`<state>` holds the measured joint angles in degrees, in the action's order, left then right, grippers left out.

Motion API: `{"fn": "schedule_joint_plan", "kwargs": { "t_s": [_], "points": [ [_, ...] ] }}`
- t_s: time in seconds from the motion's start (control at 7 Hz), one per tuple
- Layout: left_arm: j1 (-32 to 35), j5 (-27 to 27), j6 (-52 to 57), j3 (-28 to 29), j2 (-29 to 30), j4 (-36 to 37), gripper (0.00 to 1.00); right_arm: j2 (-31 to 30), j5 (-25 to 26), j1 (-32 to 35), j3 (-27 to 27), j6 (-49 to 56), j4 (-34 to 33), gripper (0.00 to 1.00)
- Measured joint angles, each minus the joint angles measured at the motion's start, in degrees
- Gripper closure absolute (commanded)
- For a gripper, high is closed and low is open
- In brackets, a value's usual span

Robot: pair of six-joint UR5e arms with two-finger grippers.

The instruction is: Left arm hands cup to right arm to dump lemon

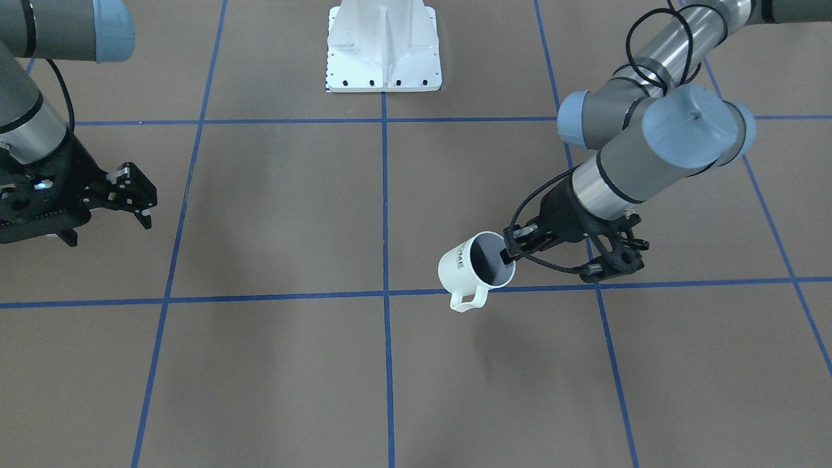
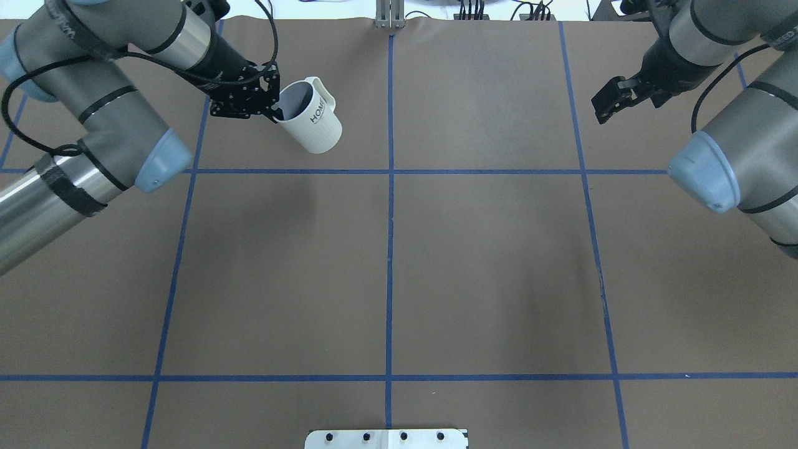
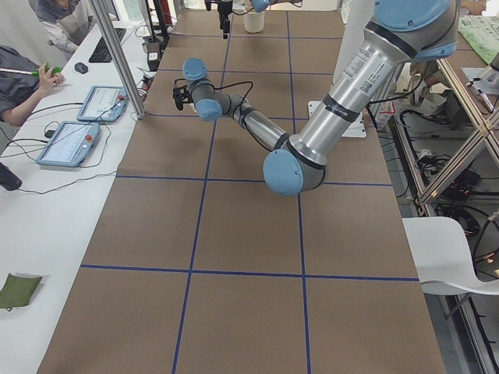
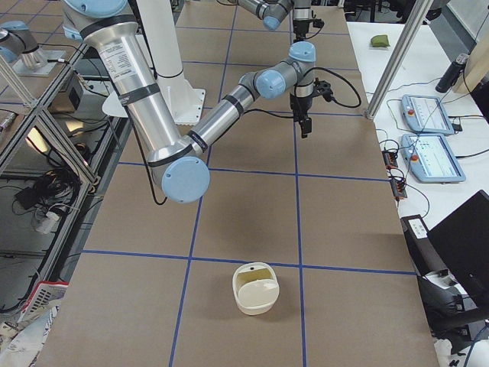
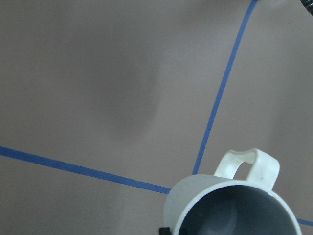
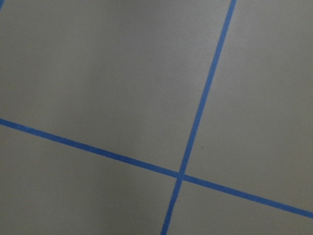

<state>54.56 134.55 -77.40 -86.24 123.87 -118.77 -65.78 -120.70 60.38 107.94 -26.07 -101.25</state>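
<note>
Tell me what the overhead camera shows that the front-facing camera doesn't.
Only overhead: cables show past the table. Only front-facing: more of the white mount, and a finger of the left end effector hooked inside the cup's rim. Both: the left end effector holding the tilted cup, the right end effector open and well apart from it, and blue tape lines.

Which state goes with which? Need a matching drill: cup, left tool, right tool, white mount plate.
Things:
1. cup
2. left tool
3. right tool
4. white mount plate

States:
A. open, holding nothing
B. tilted, grey inside showing
C. lying flat, nothing gripping it
D. shut on the cup's rim

Pairs: 1-B; 2-D; 3-A; 4-C
</note>
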Motion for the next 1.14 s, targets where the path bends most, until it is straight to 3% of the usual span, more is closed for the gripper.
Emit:
{"fn": "schedule_joint_plan", "kwargs": {
  "t_s": [0.43,0.86,1.14],
  "points": [
    [5.7,0.2,20.8,-9.4,-17.0,0.1,1.00,-7.5,-4.9,8.3,-0.2,10.7,-1.0,0.00],
    [13.5,-1.4,46.2,-10.4,-30.2,0.1,1.00,-17.0,-10.0,18.8,-1.4,27.0,-0.7,0.00],
    [14.7,-7.0,54.8,-9.6,-34.3,-0.5,1.00,-22.4,-11.0,23.4,-1.7,34.4,-0.5,0.00]
  ]
}}
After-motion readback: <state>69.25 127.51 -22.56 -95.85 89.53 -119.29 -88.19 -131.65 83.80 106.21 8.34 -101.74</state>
